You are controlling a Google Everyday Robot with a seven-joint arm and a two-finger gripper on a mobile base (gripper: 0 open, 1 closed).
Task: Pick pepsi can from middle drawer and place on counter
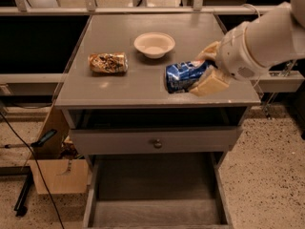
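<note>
The blue pepsi can lies on its side in my gripper, which is shut on it. The tan fingers grip the can's right end. The can hangs just above the front right part of the grey counter; I cannot tell whether it touches. My white arm comes in from the upper right. The middle drawer stands pulled open below, its bare grey floor showing nothing in it.
A tan-brown patterned can lies on its side at the counter's left. A white bowl sits at the centre back. A closed drawer front with a round knob is below the counter. A cardboard box and cables lie on the floor at left.
</note>
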